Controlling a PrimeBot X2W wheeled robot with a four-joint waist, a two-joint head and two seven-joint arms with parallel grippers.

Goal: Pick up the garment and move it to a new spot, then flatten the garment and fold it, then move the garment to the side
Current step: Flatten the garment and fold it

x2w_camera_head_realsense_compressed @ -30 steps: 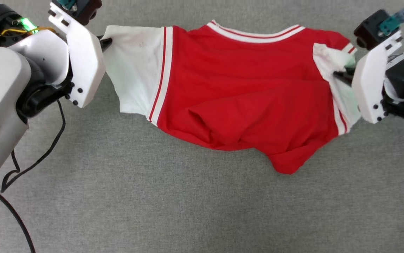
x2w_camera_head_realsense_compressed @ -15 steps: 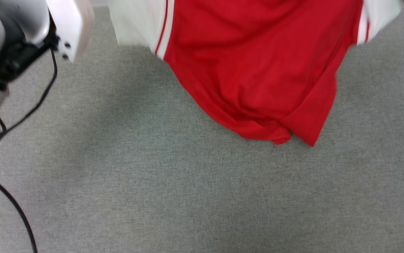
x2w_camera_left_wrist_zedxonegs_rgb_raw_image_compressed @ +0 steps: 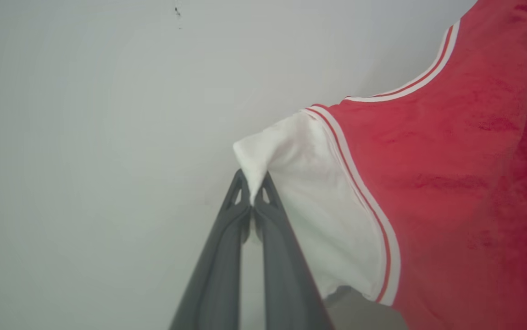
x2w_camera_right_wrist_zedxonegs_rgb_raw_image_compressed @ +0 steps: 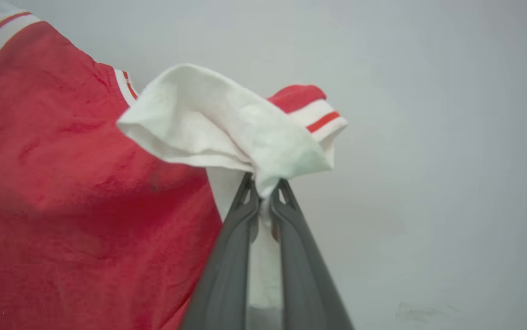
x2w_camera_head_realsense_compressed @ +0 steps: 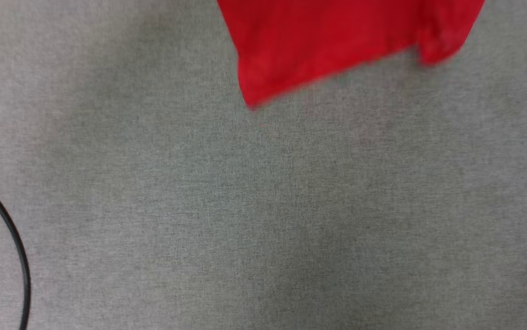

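Left wrist view had the left gripper (x2w_camera_left_wrist_zedxonegs_rgb_raw_image_compressed: 252,201) clamped on a white sleeve of the garment (x2w_camera_left_wrist_zedxonegs_rgb_raw_image_compressed: 451,183) at frame right, the right gripper (x2w_camera_right_wrist_zedxonegs_rgb_raw_image_compressed: 265,195) clamping the other, mid-carry by my judgement, next needing an even lowering onto the grey surface (x2w_camera_head_realsense_compressed: 245,229).

Soft, even light; motion blur along the garment (x2w_camera_head_realsense_compressed: 336,41) hem.

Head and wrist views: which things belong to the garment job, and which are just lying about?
In the job:
garment
left gripper, shut on the garment
right gripper, shut on the garment

Lying about:
black cable
grey surface underneath
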